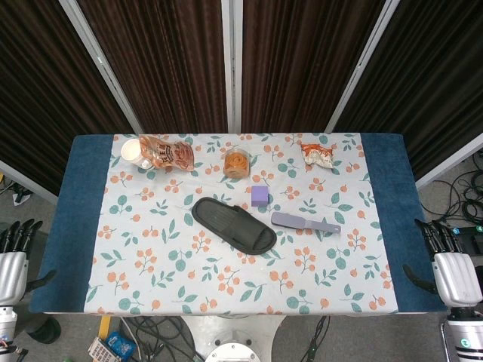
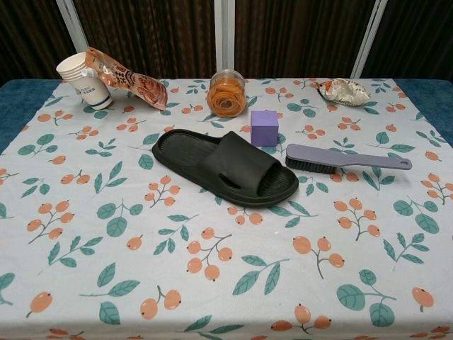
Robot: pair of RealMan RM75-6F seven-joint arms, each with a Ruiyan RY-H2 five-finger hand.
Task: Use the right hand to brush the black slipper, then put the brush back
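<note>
The black slipper [image 1: 233, 224] [image 2: 226, 166] lies sole-down at the middle of the floral cloth, its toe pointing to the right front. Just to its right lies the grey-purple brush [image 1: 304, 222] [image 2: 345, 159], bristles down, handle pointing right. My right hand [image 1: 451, 265] hangs off the table's right edge, fingers spread and holding nothing. My left hand [image 1: 15, 257] sits off the left edge, fingers apart and empty. Neither hand appears in the chest view.
A purple cube [image 1: 259, 195] [image 2: 264, 127] stands behind the slipper. Along the far edge are a paper cup [image 2: 84, 78], an orange snack bag [image 1: 167, 154], a clear jar with orange contents [image 1: 236, 162] and a crumpled packet [image 1: 319, 154]. Blue table edge [image 1: 75, 219] borders the cloth.
</note>
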